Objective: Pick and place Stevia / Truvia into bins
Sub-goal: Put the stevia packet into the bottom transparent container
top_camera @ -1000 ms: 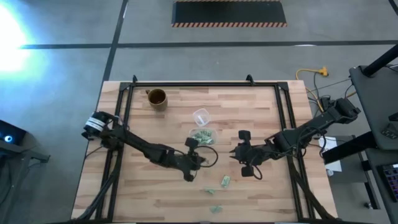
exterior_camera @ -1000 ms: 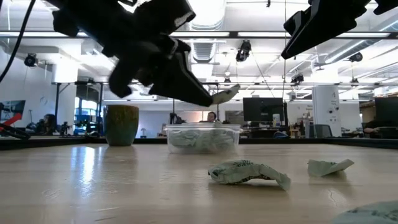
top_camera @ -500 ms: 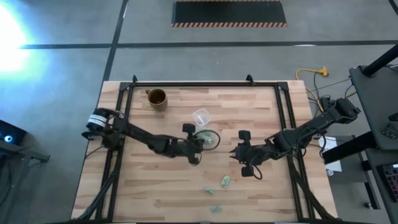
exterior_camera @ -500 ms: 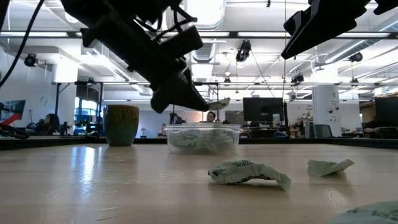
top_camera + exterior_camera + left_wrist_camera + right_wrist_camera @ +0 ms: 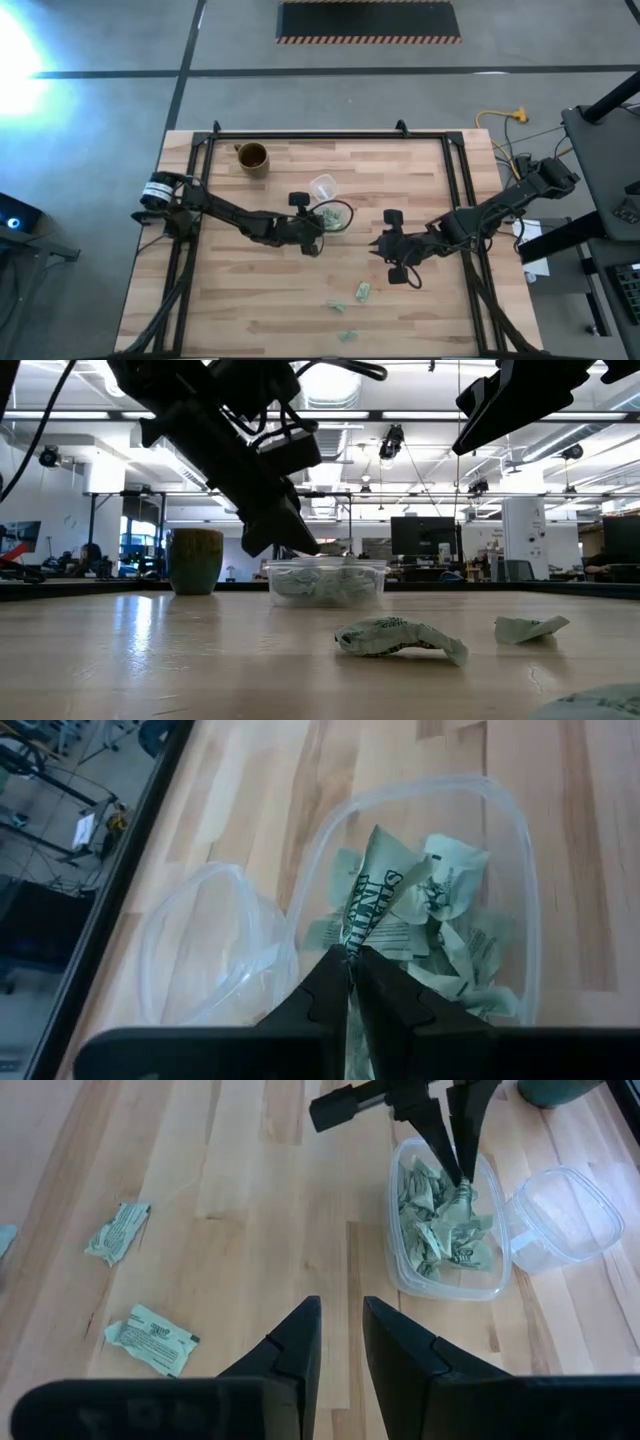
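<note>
The left gripper [image 5: 350,982] hangs over the bin [image 5: 520,910], its fingers pinched tight on one green-and-white packet [image 5: 372,885] that stands up between the tips above the heap [image 5: 450,935] already in the bin. In the high view that gripper [image 5: 318,222] sits near the middle of the table [image 5: 230,310], with the bin [image 5: 337,217] at its 3 o'clock and touching distance; the small clear cup [image 5: 322,187] lies just at the bin's 11 o'clock, and the mug [image 5: 252,157] stands well off at 10 o'clock, near the far left corner. The right wrist view shows the same: the left gripper [image 5: 462,1180] reaching down into the bin [image 5: 400,1265], the held packet [image 5: 462,1200] just above the heap [image 5: 438,1230], the cup [image 5: 560,1215] right beside the bin. The right gripper [image 5: 385,248] waits at 4 o'clock from the bin, apart from it, its fingers [image 5: 290,1355] narrowly parted and holding nothing. Loose packets lie on the table at about 6 o'clock from the bin: one [image 5: 363,291] nearer, a small one [image 5: 334,306] beside it, another [image 5: 347,335] near the front edge. In the low view the nearer packet [image 5: 395,637] lies crumpled in front of the bin [image 5: 326,581], with a second [image 5: 528,628] at its 3 o'clock and the mug [image 5: 196,561] at the bin's 9 o'clock.
</note>
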Robot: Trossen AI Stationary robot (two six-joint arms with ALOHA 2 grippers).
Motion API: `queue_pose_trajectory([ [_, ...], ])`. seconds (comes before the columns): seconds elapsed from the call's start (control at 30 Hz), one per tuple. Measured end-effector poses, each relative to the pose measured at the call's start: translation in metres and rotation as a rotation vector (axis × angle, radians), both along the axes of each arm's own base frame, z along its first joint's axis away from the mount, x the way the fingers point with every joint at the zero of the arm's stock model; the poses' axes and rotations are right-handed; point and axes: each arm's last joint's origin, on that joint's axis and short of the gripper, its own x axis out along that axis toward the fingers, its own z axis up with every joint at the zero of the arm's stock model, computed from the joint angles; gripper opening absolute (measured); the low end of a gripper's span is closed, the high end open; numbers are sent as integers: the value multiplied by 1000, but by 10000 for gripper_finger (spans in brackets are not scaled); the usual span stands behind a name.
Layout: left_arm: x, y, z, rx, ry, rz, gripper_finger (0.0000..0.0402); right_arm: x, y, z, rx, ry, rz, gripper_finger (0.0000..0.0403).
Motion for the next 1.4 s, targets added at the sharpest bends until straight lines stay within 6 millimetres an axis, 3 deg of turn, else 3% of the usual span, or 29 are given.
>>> queue_pose_trajectory([
  [0.53, -6, -5, 7, 18, 36, -8, 143, -1, 0, -7, 7, -14, 6, 68],
  [0.97, -67, -58, 81, -83, -121, -178, 148, -8, 10, -42, 256, -132, 364, 68],
  [1.2, -94, -77, 91, -120, -168, -270, 148, -23, 9, -67, 288, -201, 401, 68],
  [1.4, -103, -86, 89, -123, -161, -311, 148, -29, 13, -76, 303, -233, 430, 68],
])
